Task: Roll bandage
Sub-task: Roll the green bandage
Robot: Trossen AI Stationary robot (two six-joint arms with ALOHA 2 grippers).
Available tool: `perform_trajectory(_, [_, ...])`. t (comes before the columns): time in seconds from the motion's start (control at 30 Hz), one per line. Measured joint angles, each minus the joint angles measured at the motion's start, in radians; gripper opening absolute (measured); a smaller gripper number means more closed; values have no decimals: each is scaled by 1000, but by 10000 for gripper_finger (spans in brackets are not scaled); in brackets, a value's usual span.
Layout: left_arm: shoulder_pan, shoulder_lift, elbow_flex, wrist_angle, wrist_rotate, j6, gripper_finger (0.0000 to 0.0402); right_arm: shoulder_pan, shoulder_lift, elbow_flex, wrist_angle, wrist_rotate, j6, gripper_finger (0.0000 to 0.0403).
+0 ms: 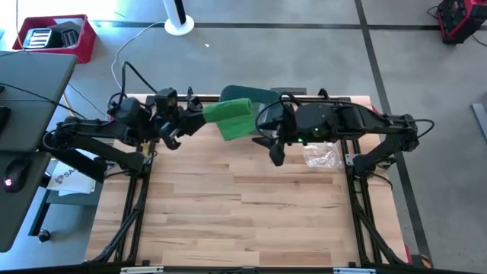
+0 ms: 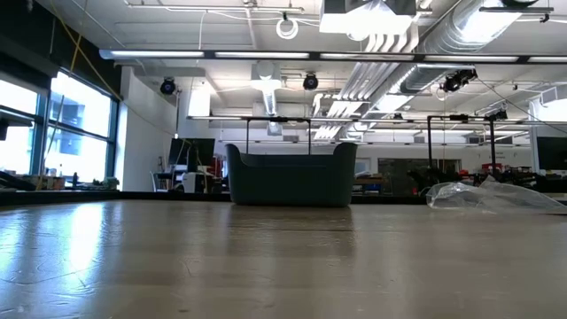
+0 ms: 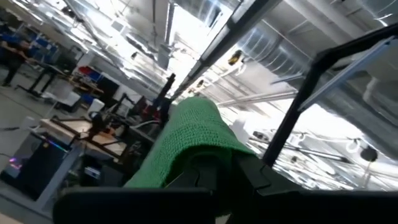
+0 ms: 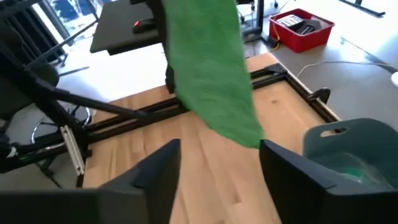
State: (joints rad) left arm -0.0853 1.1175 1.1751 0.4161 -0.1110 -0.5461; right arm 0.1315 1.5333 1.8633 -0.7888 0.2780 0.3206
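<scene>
So the left gripper is clamped tight on one end of the green bandage, holding it up in the air over the far side of the table. The right gripper sits just beside the hanging end with its fingers spread wide and nothing between them. Behind them there's a dark bin, and a crumpled plastic bag lies under the right arm. Rolling-wise, I'd say it's barely going: the bandage looks folded or loosely wound near the top, but a flat tail hangs free, so most of the rolling is left.
</scene>
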Motion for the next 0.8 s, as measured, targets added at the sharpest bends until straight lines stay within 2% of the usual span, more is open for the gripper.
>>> perform_trajectory(0.17, [0, -13, 0, 3, 1, 18, 8, -9, 0, 0, 35, 11, -22, 236])
perform_trajectory(0.23, [3, -12, 0, 1, 1, 26, 8, -8, 13, 0, 101, 0, -97, 236])
perform_trajectory(0.4, [22, -12, 0, 0, 6, 26, 8, -7, 72, 0, 280, -106, -250, 218])
perform_trajectory(0.53, [53, -16, 0, -2, 6, 24, 8, -7, 118, 0, 305, -165, -217, 156])
perform_trajectory(0.7, [87, -48, 0, -9, 14, 25, 8, 4, 118, 0, 317, -182, -110, 27])
perform_trajectory(0.73, [93, -57, 0, -19, 14, 26, 8, 10, 113, 0, 322, -182, -109, 14])
perform_trajectory(0.8, [108, -76, 2, -56, 17, 26, 8, 24, 96, 0, 350, -182, -111, 15])
